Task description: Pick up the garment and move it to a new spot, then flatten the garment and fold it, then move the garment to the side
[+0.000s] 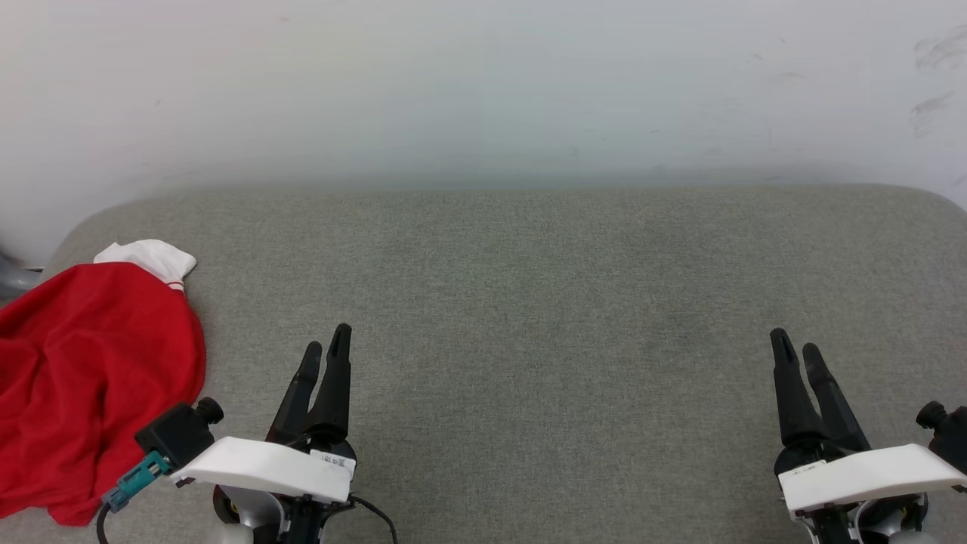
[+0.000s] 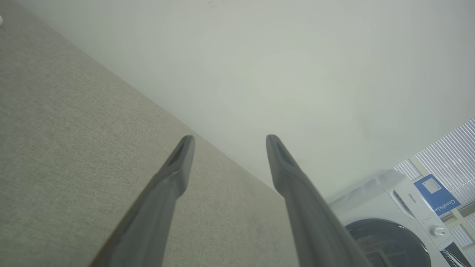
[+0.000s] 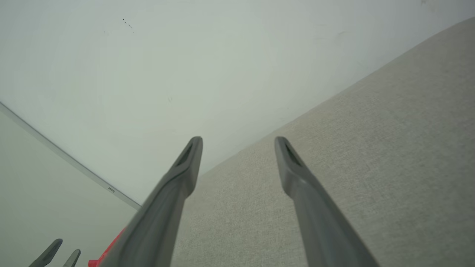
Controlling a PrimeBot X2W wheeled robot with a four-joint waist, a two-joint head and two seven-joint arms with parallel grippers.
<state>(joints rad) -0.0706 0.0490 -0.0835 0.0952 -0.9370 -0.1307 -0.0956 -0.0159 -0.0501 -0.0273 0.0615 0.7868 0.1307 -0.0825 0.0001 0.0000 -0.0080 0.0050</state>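
Observation:
The garment [image 1: 91, 378] lies crumpled at the left edge of the grey padded surface [image 1: 544, 302], red with one white sleeve poking out at its far end; no lettering shows. A red sliver of the garment [image 3: 107, 250] peeks out in the right wrist view. My left gripper [image 1: 327, 344] hovers just right of the heap, open and empty, its fingers [image 2: 178, 163] apart over bare fabric. Far to the right, my right gripper [image 1: 795, 344] is open too, with nothing between its fingers [image 3: 289, 163].
A pale wall [image 1: 483, 91] runs along the far edge of the surface. A white washing machine [image 2: 393, 222] stands beyond the surface's right end. The other arm's fingertips [image 3: 55, 254] show low left in the right wrist view.

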